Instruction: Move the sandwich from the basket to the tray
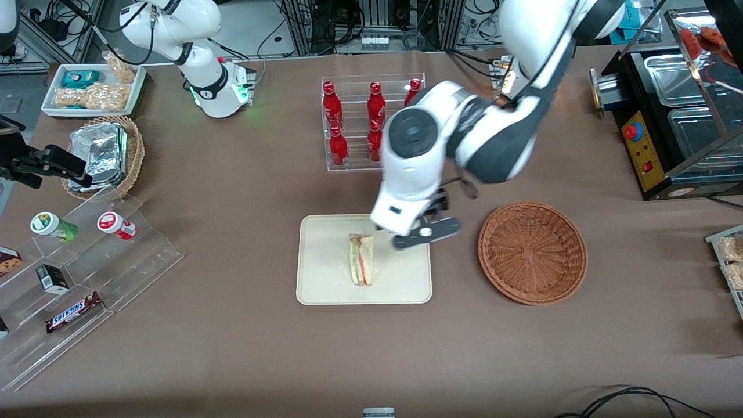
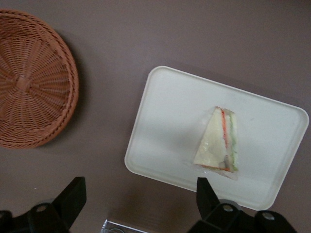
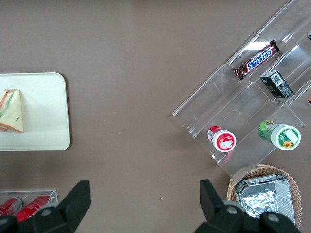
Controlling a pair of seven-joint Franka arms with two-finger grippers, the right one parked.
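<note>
Table (image 1: 244, 244): brown cloth cover, matte, faintly creased.

Tray (image 1: 325, 278): cream, flat, rectangular, rounded corners, low rim; smooth and hard-looking. It sits beside the basket, toward the parked arm's end, apart from it.

Basket (image 1: 532, 252): round, shallow, reddish-brown wicker with spiral weave; nothing in it.

Gripper (image 2: 141, 196): hangs above the tray's edge, fingers spread wide, holding nothing.

Sandwich (image 1: 361, 259): lies on the tray near its middle, clear of the gripper. Triangular wedge, pale bread, red and green filling along one face, glossy clear wrap. Judged light, soft and easily crushed; the film is probably slippery, though wrap detail is hard to read. Best hold looks to be across the two flat bread faces, with gentle squeeze.
</note>
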